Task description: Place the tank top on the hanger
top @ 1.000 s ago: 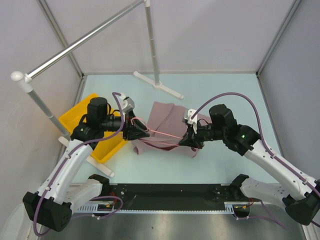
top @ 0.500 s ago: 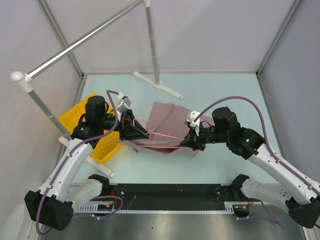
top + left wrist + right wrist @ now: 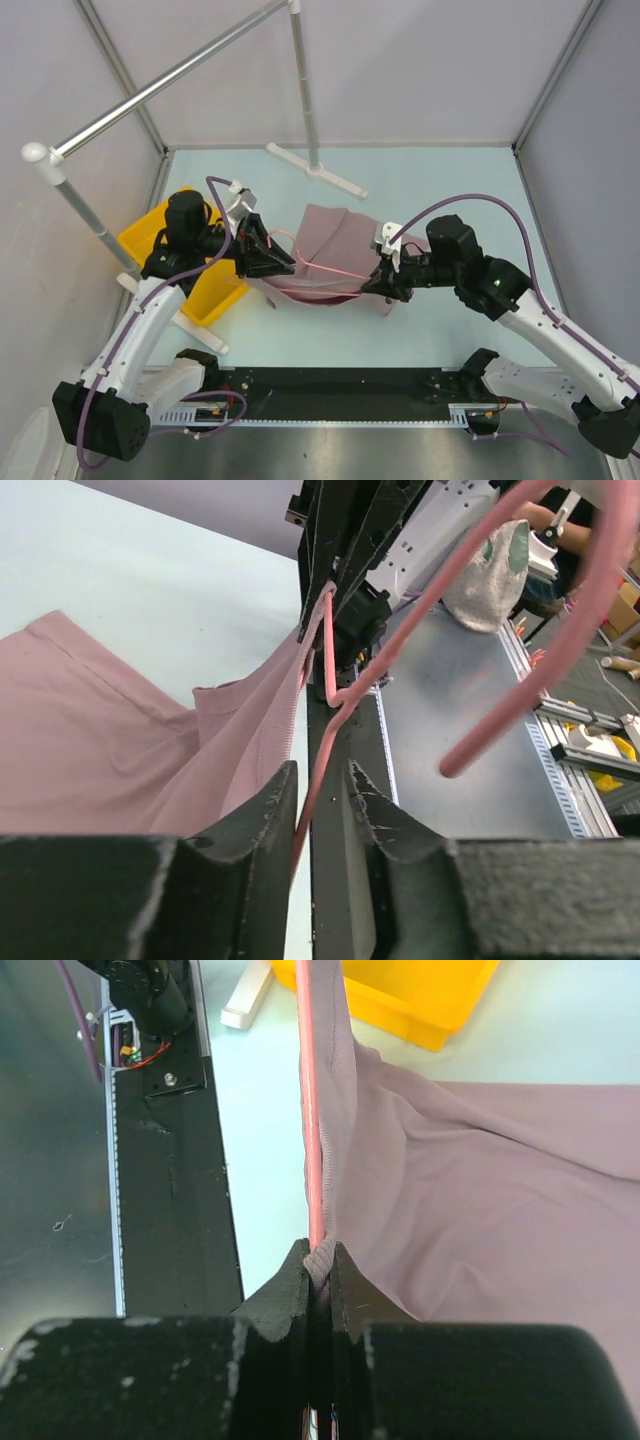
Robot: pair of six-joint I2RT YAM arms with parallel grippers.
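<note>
Top external: only right end effector pinches hanger.

Pale walls enclose a light blue table under even light.

One tank top, one hanger, one yellow bin, two end effectors.

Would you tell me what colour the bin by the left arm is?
The bin is bright yellow, clearest in the top external view.
</note>
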